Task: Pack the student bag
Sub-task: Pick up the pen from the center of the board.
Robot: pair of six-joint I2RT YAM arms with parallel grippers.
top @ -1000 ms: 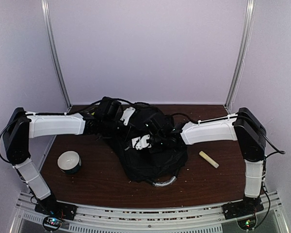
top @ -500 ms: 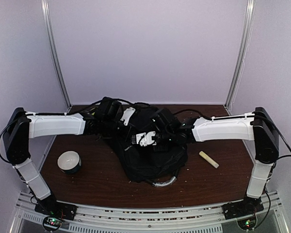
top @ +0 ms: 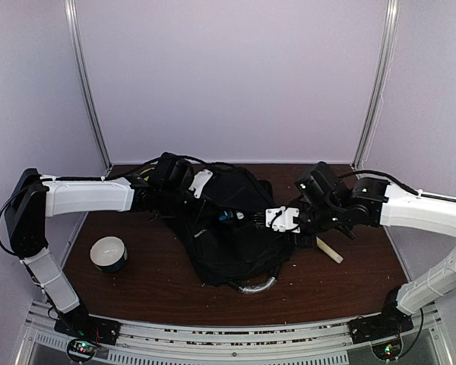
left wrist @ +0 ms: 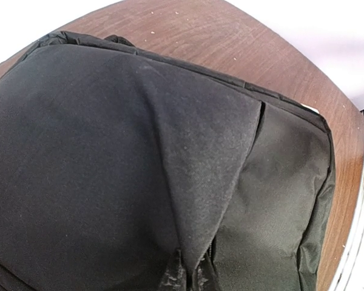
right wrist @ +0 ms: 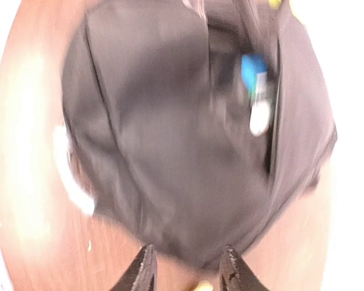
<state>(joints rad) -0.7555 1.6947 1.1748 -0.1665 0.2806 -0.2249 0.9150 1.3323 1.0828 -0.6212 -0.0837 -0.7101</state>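
Note:
The black student bag (top: 239, 243) lies in the middle of the table, its grey handle (top: 258, 287) toward the near edge. My left gripper (top: 209, 194) is at the bag's far left side, shut on a fold of its fabric (left wrist: 206, 200), which it holds pulled up. My right gripper (top: 264, 218) is open and empty, just right of the bag's opening. In the blurred right wrist view its fingertips (right wrist: 147, 271) stand apart above the edge of the bag (right wrist: 170, 151). A blue and white item (right wrist: 255, 79) lies inside the bag's opening; it also shows in the top view (top: 226, 215).
A white bowl with a dark outside (top: 109, 253) sits on the table left of the bag. A cream stick (top: 327, 249) lies right of the bag, below my right gripper. The brown table (top: 349, 281) has walls behind and metal rails along its near edge.
My right arm has pulled back to the right, out of the bag's opening, and its elbow has swung outward. The blue item now shows inside the bag. The left arm has not moved.

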